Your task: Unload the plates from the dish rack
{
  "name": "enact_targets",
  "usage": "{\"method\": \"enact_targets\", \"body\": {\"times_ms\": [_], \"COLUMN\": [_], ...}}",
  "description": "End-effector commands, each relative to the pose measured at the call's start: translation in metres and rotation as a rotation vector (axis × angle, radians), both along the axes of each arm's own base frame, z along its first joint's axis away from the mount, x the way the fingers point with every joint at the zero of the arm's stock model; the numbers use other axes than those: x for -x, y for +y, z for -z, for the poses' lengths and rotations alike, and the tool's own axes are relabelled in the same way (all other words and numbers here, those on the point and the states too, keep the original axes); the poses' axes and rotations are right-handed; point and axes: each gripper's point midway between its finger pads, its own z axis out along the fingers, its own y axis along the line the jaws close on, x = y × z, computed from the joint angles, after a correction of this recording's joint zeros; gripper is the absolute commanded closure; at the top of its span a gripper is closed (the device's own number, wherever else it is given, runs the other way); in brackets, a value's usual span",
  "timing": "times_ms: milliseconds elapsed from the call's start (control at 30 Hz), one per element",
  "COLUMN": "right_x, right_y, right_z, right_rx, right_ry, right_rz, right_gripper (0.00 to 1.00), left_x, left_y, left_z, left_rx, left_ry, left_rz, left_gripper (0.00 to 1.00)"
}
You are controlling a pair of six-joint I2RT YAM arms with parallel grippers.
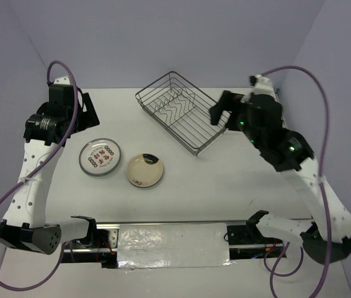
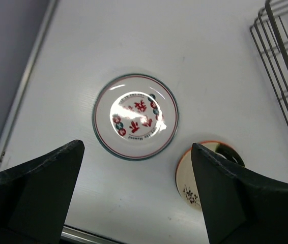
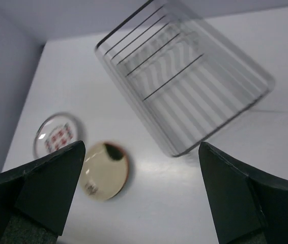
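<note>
The dish rack [image 1: 154,85] stands at the back centre of the table and holds no plates. Two plates lie flat on the table at the left: a white one with red motifs [image 1: 99,156] and a cream-faced one with an orange rim [image 1: 144,170]. My left gripper [image 1: 90,112] is open and empty, high above the white plate [image 2: 135,117]; the cream plate [image 2: 187,178] shows beside its right finger. My right gripper [image 1: 220,112] is open and empty, raised by the rack's right end. The right wrist view shows the rack [image 3: 184,86], cream plate [image 3: 105,170] and white plate [image 3: 56,134], blurred.
Blue-grey walls enclose the table at the back and both sides. A corner of the rack [image 2: 286,51] shows at the upper right of the left wrist view. The taped front edge [image 1: 172,245] lies between the arm bases.
</note>
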Motion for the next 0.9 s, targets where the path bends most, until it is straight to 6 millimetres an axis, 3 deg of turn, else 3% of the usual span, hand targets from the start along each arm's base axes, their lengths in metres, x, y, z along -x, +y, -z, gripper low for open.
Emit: {"method": "enact_targets", "body": {"times_ms": [0, 67, 200, 267, 367, 567, 867], "right_x": [0.023, 0.039, 0.075, 0.102, 0.12, 0.133, 0.119], "right_y": [-0.078, -0.107, -0.157, -0.173, -0.184, -0.195, -0.171], "right_z": [0.007, -0.006, 0.001, -0.004, -0.001, 0.012, 0.024], "right_rx": [0.2, 0.205, 0.248, 0.178, 0.126, 0.129, 0.103], "right_ry": [0.007, -0.032, 0.008, -0.053, -0.064, -0.013, 0.022], "right_rz": [0.122, 0.192, 0.361, 0.385, 0.417, 0.461, 0.381], "right_gripper": [0.0, 0.0, 0.0, 0.0, 0.0, 0.0, 0.0], "left_x": [0.01, 0.015, 0.031, 0.044, 0.064, 0.091, 0.078], "left_y": [0.033, 0.04, 0.045, 0.05, 0.057, 0.072, 0.059], "left_z": [-0.023, -0.012, -0.01, -0.011, -0.013, 0.009, 0.012], "left_rx": [-0.091, -0.118, -0.108, -0.11, -0.116, -0.167, -0.134], "left_ry": [-0.057, -0.03, -0.061, -0.081, -0.103, -0.057, -0.052], "left_rz": [-0.167, -0.209, -0.251, -0.28, -0.314, -0.401, -0.317], "left_gripper": [0.01, 0.01, 0.01, 0.01, 0.01, 0.0, 0.01]}}
